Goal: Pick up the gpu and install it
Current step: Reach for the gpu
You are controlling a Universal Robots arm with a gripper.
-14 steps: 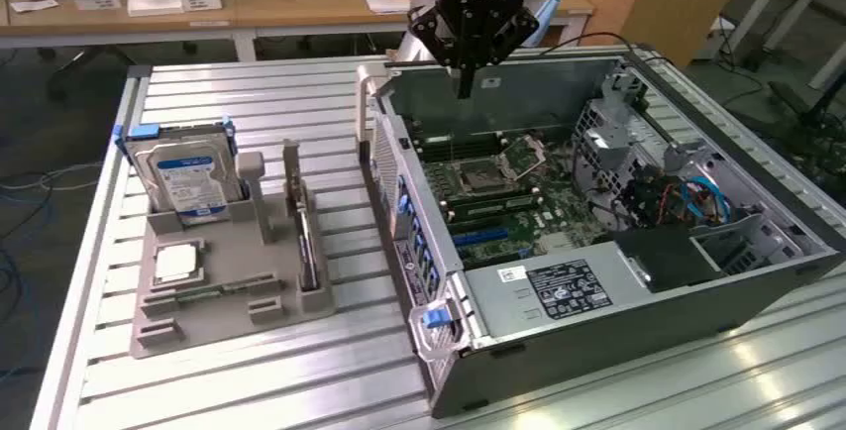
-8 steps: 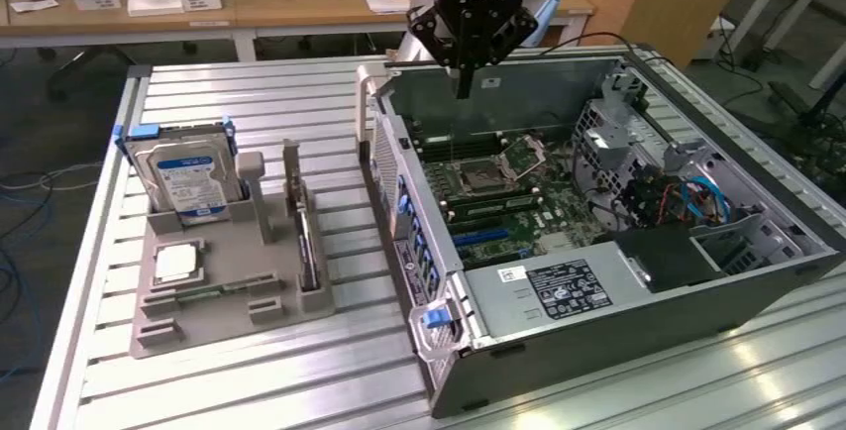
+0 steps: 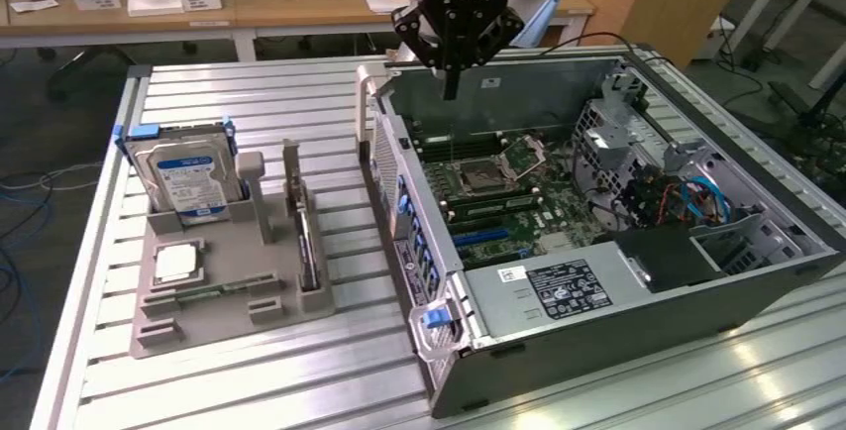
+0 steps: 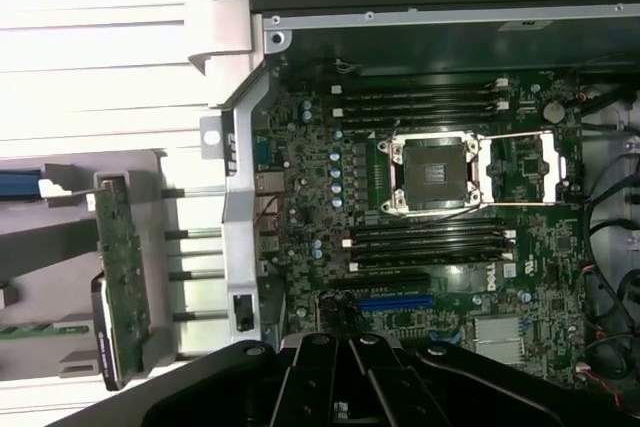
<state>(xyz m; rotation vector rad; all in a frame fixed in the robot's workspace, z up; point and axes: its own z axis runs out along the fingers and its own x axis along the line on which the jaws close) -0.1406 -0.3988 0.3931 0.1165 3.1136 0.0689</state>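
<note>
gpu stands edge-on in its holder; end effector hangs closed, empty, above the case.

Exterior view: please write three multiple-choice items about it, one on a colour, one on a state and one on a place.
1. The label of the hard drive is:
A. red and yellow
B. blue and white
C. plain green

2. The gpu:
A. stands on edge in the grey holder
B. lies flat on the hard drive
C. is held in the gripper

3. The gripper is:
A. touching the gpu
B. over the hard drive
C. above the open computer case

Key:
1 B, the label shows blue and white.
2 A, it is a thin upright slab in its slot.
3 C, it hangs over the case, apart from the holder.
</note>
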